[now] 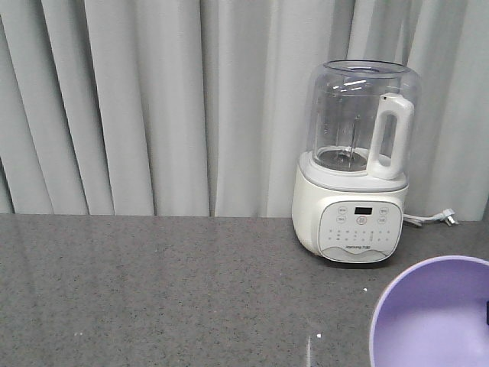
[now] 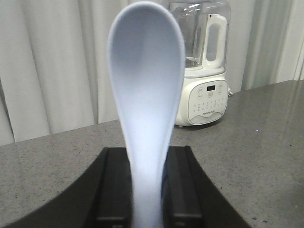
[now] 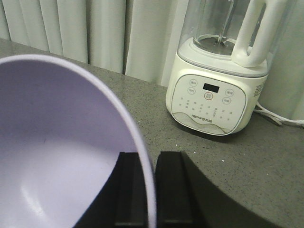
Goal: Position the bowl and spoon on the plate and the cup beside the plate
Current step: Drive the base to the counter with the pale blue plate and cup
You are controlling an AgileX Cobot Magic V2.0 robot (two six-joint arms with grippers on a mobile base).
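Lavender bowl (image 3: 57, 156), rim wall pinched between the nearly closed jaws of the right gripper (image 3: 151, 164); pale blue spoon (image 2: 147, 95), scoop upward, handle clamped in the narrowed jaws of the left gripper (image 2: 148, 185); grey counter (image 1: 153, 290) with white blender (image 1: 355, 168) beyond.

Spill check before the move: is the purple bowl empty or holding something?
Empty, as far as visible: the bowl shows a bare lavender inside in the right wrist view, rim pinched by the right gripper.
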